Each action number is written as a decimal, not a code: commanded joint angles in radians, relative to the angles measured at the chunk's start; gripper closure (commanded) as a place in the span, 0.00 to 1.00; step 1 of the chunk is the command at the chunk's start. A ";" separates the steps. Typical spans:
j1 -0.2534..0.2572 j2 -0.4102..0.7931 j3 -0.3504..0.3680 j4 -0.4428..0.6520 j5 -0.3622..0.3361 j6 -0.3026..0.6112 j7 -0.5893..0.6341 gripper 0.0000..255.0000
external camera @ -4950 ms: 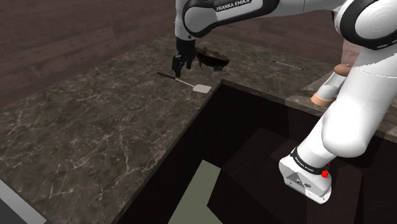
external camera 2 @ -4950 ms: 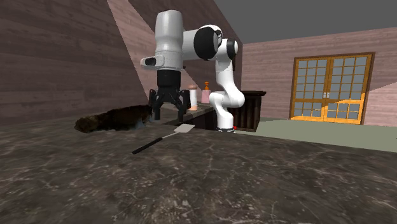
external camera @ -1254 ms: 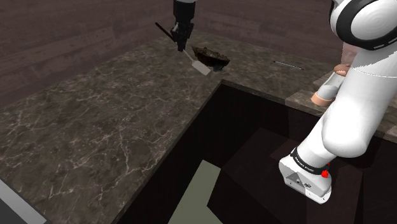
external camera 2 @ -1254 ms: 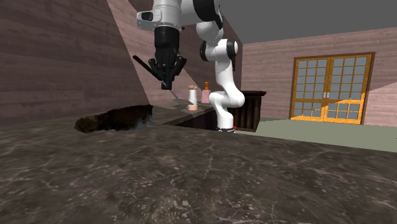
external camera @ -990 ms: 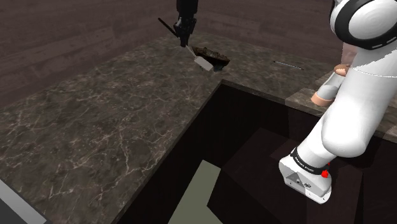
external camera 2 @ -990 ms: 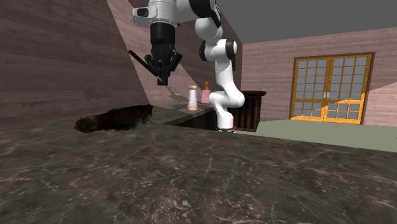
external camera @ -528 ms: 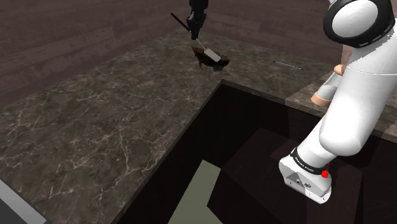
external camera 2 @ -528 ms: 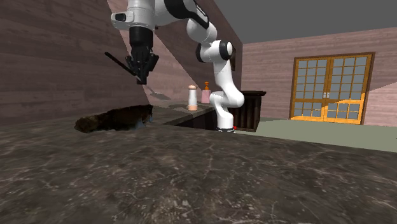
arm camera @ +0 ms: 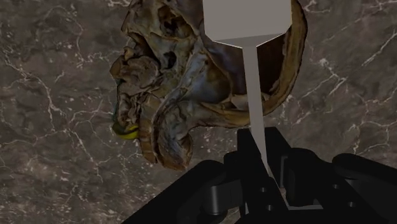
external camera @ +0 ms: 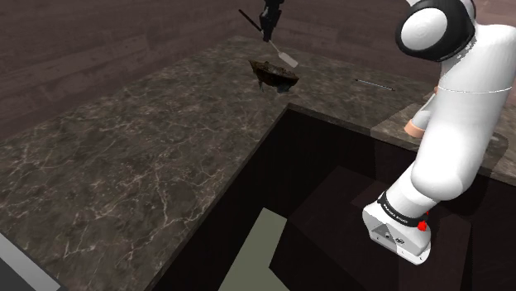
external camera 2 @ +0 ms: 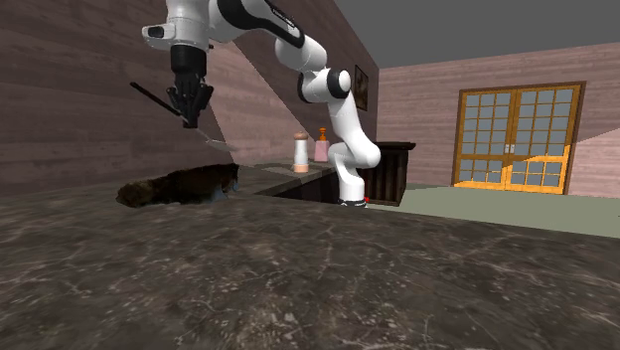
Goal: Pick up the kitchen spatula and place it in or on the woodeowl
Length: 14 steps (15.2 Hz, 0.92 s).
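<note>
Spatula [arm camera: 254, 83] clasped in gripper [arm camera: 270, 179], blade over bowl [arm camera: 181, 86]

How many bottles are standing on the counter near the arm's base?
2. A white bottle with a peach base and, beside it, a pink bottle; others may be hidden behind the arm.

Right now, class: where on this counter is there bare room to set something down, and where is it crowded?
Bare: the counter stretch from the bowl toward the shoulder view's lower left. Crowded: over the bowl, where the pincer holds the spatula, and by the bottles.
</note>
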 commanded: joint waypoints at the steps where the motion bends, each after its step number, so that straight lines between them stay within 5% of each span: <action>1: -0.031 0.038 -0.012 0.053 0.005 -0.016 -0.044 1.00; 4: -0.073 0.127 -0.027 0.200 0.012 -0.075 -0.100 1.00; 14: -0.077 0.048 -0.027 -0.063 0.015 0.109 -0.104 1.00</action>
